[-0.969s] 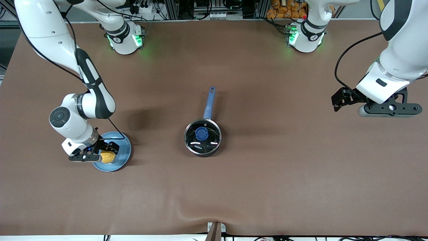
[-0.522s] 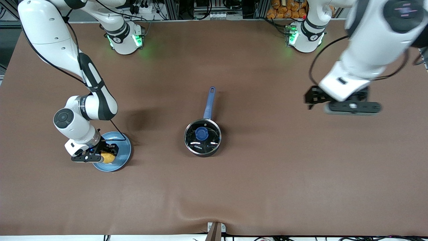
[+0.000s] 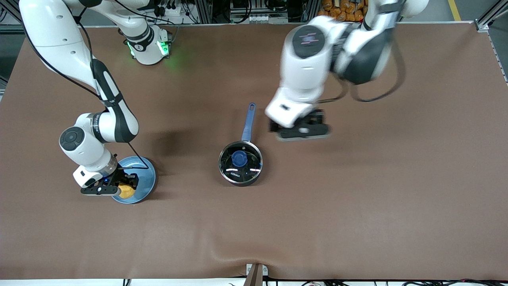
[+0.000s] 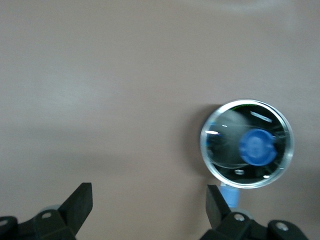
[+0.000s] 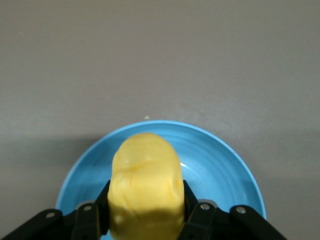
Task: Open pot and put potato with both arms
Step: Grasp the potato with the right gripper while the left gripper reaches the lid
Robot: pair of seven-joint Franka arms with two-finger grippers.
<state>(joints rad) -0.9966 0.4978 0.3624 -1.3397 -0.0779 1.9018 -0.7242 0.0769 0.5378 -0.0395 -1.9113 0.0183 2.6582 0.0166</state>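
On the brown desk (image 3: 357, 206) the left pincer (image 3: 303, 129), spread wide and empty, has swung in beside the lidded pot (image 3: 240, 162), ready for its knob, while the right pincer (image 3: 115, 186) clasps the potato (image 3: 127, 192) over the blue plate (image 3: 145, 186).

Brown matte table cover (image 3: 357, 206) spanning the whole bench, slight wrinkle at the near edge middle, small metal bracket (image 3: 256, 273) at that edge, aluminium framing and cables (image 3: 246, 10) along the top edge, orange items (image 3: 337, 10) stacked near the top edge
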